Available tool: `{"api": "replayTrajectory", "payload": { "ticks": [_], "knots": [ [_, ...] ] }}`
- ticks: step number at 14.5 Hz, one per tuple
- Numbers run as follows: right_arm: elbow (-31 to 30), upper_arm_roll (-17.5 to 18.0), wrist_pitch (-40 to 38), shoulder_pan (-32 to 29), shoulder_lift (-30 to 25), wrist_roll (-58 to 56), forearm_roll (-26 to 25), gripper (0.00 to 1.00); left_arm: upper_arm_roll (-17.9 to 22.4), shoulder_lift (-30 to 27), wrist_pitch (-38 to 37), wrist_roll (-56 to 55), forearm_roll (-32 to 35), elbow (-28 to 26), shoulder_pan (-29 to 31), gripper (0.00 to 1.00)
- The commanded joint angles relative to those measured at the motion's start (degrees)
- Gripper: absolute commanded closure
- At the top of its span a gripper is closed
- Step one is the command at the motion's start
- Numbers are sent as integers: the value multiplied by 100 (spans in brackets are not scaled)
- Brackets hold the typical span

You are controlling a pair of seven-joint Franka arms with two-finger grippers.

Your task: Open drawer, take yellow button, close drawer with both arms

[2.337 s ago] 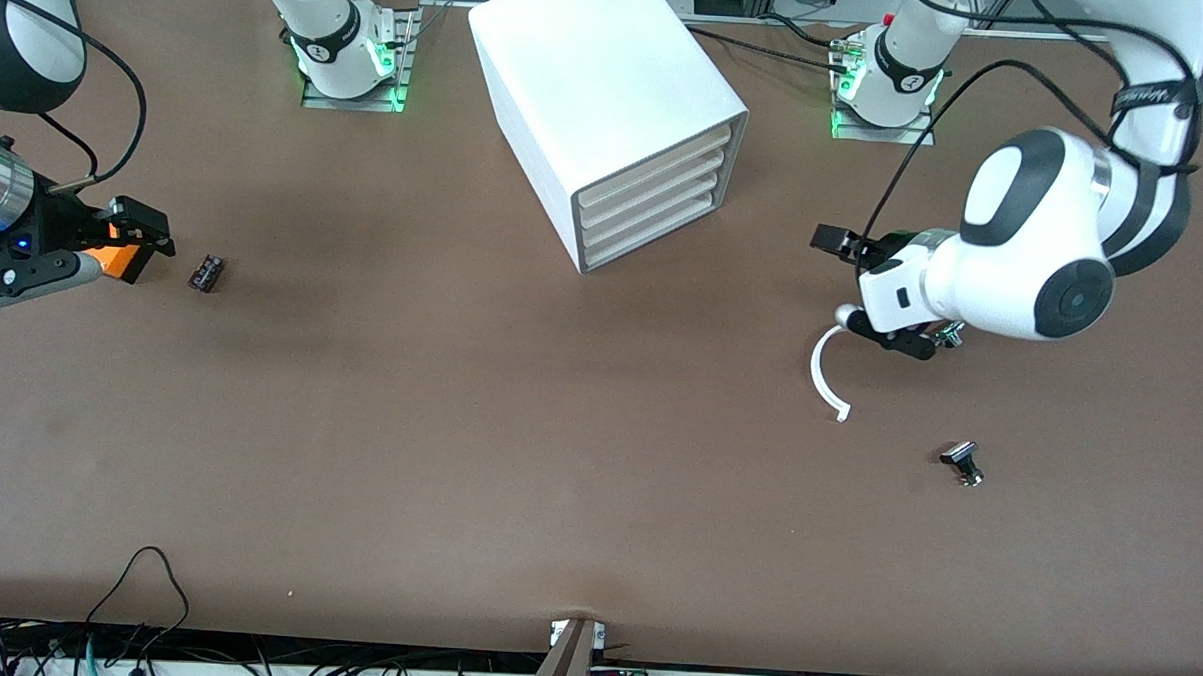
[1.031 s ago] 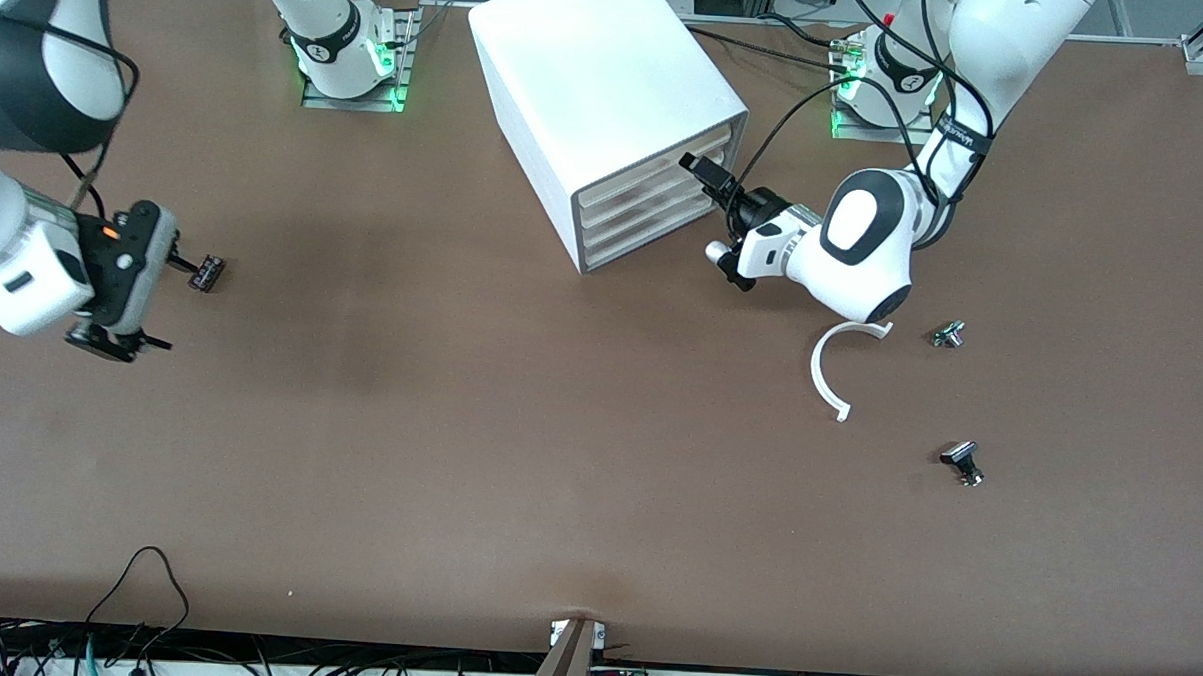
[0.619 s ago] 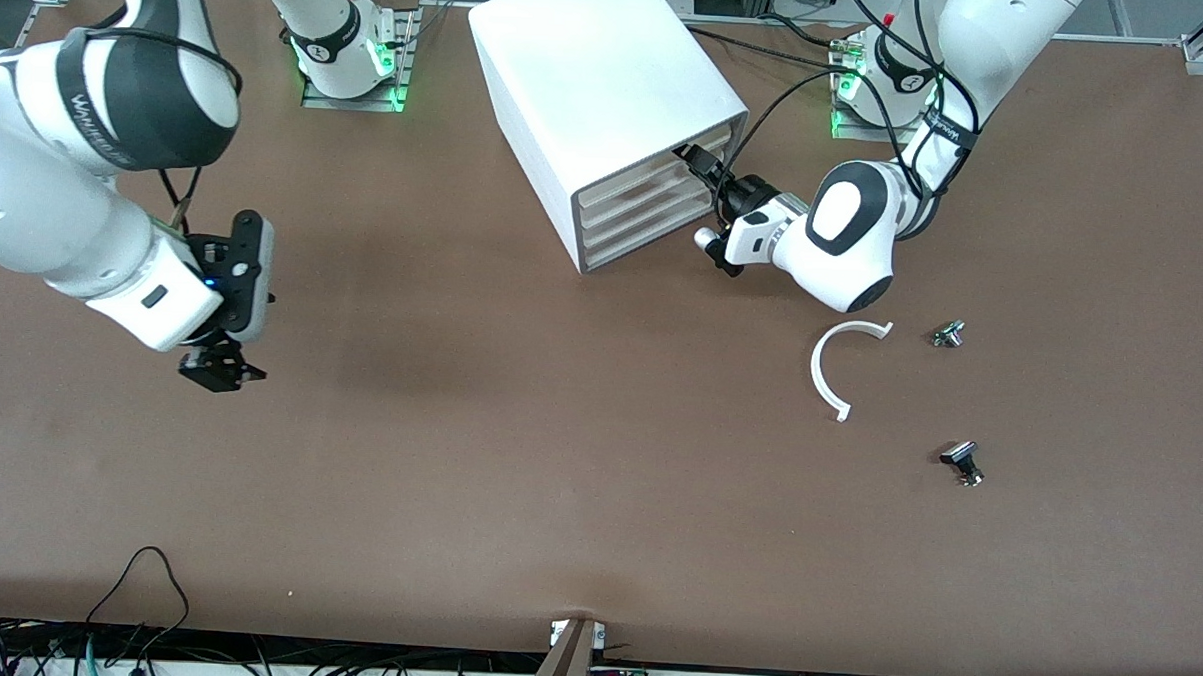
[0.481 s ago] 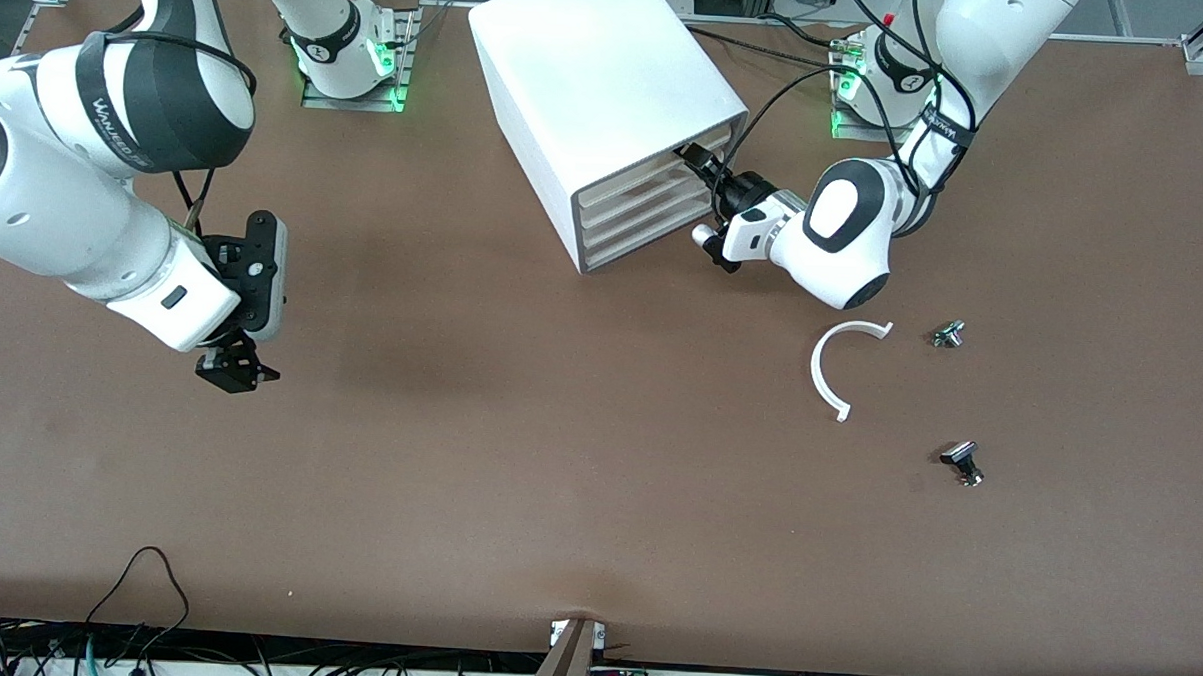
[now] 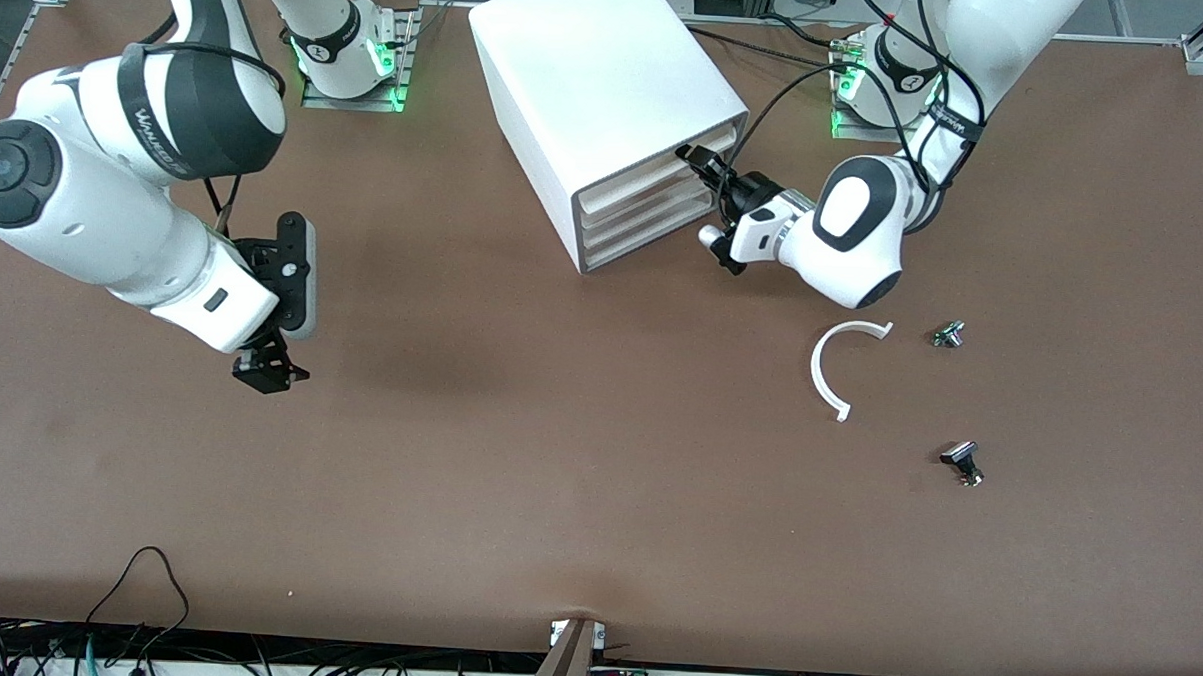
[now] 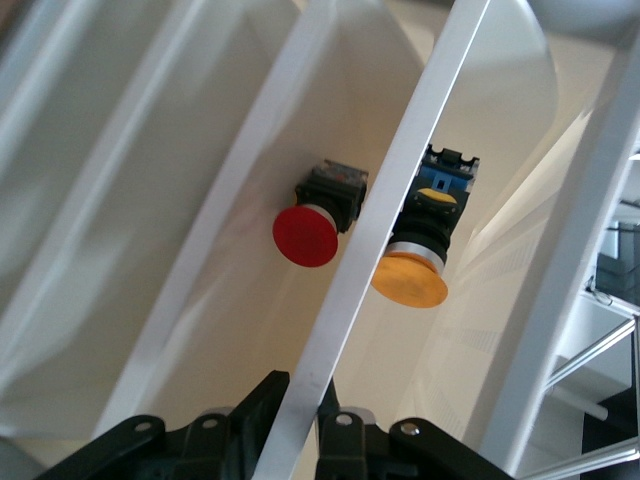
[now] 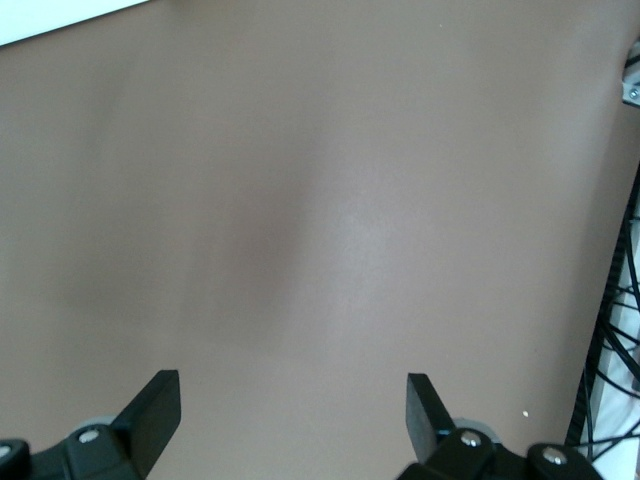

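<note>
My right hand (image 5: 268,371) hangs over bare worktop (image 5: 517,455) toward the right arm's end, fingers spread wide, holding nothing. The forearm carries lettering I cannot read with certainty. The cabinet (image 5: 600,98) stands mid-worktop. My left hand (image 5: 696,159) is at the drawer (image 5: 658,165), its fingers pinched on the front lip. Inside lie a red button (image 6: 306,235) and the orange-capped button (image 6: 412,280). A white arc piece (image 5: 832,371) and two small parts (image 5: 961,461) lie toward the left arm's end.
</note>
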Motion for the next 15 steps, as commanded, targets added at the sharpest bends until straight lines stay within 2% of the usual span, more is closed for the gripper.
{"api": "replayTrajectory", "payload": {
  "ticks": [1,4,8,9,10,12,14,15],
  "knots": [
    [156,20,63,222,166,31,74,0,295,-171,59,60,0,144,412,100],
    [165,20,159,477,358,532,65,0,753,-91,181,43,263,610,413,100],
    [200,20,713,714,552,858,74,0,920,-65,490,51,511,866,527,100],
    [235,20,713,785,605,980,65,0,1008,-74,490,69,441,866,562,77],
    [357,20,696,881,692,1112,65,0,1026,-91,498,78,414,858,606,1],
    [568,11,599,1197,816,1183,13,0,1026,-152,524,200,431,866,729,1],
    [613,-59,555,1618,851,1271,-144,0,1018,-468,586,456,519,840,817,1],
    [613,-42,503,1707,851,1289,-180,0,1018,-539,812,508,563,849,826,1]
  ]
}}
